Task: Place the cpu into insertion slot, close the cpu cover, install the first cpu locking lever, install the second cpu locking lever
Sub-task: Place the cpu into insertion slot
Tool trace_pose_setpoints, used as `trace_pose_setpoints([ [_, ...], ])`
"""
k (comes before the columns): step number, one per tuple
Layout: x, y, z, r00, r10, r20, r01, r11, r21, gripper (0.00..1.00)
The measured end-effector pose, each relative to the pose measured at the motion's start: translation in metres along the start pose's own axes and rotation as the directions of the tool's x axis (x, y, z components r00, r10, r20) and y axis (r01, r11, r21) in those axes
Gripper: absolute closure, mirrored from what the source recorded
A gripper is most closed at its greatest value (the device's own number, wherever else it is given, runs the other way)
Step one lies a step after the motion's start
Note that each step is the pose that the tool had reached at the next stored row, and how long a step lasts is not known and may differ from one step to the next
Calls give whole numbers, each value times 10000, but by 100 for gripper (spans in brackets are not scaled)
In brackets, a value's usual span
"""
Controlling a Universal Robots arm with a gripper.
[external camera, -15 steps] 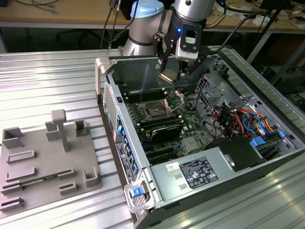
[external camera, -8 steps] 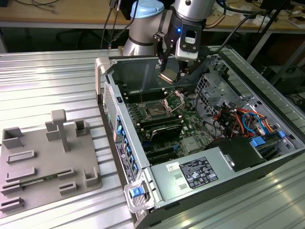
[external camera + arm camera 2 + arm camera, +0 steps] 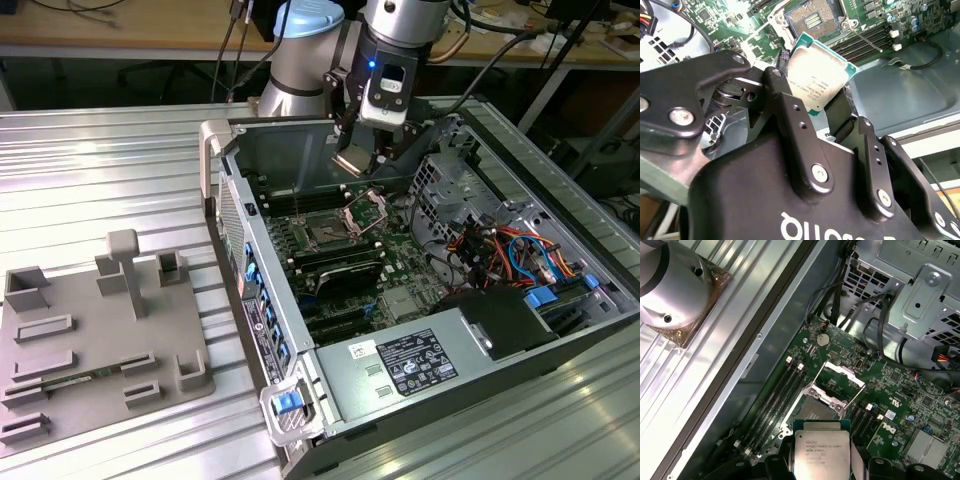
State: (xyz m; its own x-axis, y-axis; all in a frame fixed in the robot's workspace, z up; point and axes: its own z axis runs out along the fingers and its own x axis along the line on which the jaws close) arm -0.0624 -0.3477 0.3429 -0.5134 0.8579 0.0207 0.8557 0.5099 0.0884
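On the ribbed metal table [image 3: 90,170], with a cluttered workbench [image 3: 100,30] behind, an open computer case [image 3: 285,150] lies on its side. A grey moulded fixture plate [image 3: 100,350] sits beside it at the exterior view's left. Inside the case are the grey power supply [image 3: 400,365] and the green motherboard [image 3: 400,300]. The gripper [image 3: 355,155] hangs above the board, clamped on the edges of the cpu [image 3: 352,163]. Below, the insertion slot [image 3: 325,230] lies bare, its cpu cover [image 3: 365,210] swung up.

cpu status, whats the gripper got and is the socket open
Gripper shut on cpu, chip not yet seated. Socket bare. Cover flipped up, nothing across the socket.
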Motion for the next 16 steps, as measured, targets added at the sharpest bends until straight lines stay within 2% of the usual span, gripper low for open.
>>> trace_pose_setpoints([
  [3, 0, -1, 7, 9993, 363, 33, -363, 9993, -9, 45],
  [8, 0, -1, 12, 9976, 689, 61, -689, 9976, -17, 45],
  [16, 1, -5, 20, 9924, 1225, 107, -1224, 9925, -34, 45],
])
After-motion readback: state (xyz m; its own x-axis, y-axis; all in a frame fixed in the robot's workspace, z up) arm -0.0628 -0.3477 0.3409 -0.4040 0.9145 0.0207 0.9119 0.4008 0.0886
